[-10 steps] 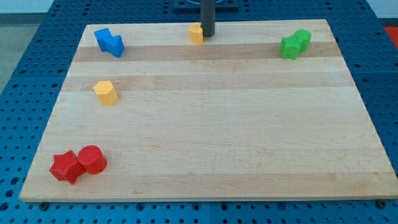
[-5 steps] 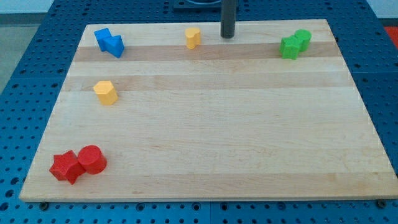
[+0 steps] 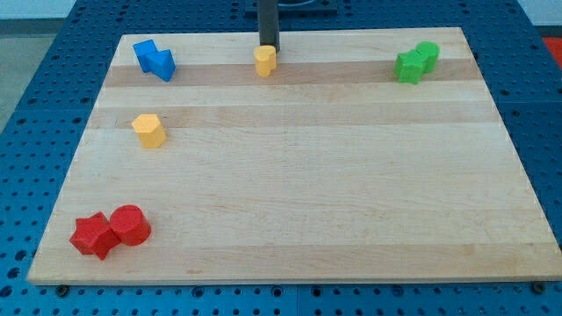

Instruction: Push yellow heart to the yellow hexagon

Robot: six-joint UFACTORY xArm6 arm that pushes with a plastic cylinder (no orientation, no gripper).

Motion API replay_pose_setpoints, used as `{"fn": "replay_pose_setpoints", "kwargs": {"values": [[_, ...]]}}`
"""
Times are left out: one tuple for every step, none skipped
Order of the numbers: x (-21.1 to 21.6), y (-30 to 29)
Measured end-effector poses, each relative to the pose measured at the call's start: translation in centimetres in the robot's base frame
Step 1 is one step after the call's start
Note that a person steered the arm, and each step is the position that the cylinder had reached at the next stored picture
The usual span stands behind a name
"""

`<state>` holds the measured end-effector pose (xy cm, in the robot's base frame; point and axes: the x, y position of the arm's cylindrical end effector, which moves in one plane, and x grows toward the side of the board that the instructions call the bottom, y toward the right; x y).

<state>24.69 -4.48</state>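
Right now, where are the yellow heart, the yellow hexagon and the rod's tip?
yellow heart [image 3: 264, 61]: camera view, its top face.
yellow hexagon [image 3: 148, 130]: camera view, its front face.
my tip [image 3: 268, 48]: camera view, rod's lower end, just above the heart.

Lab / robot test bench, not a home or shop. Evidence: blue perforated base plate w/ regular grid of holes, the kind used for mounting fixtures, shows on all sides of a pale wood board. Board is a bare work surface carrying only small plastic blocks in sorted colours: blue, green, red, yellow. Dark rod comes down at view's top. Even, flat lighting.
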Motion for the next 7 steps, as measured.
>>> {"fn": "replay_pose_setpoints", "kwargs": {"values": [[3.4,-1.9],[7.4,-3.8],[12.0,-5.2],[16.0,-5.9],[14.9,-5.9],[8.1,-5.8],[2.3,-4.3]]}}
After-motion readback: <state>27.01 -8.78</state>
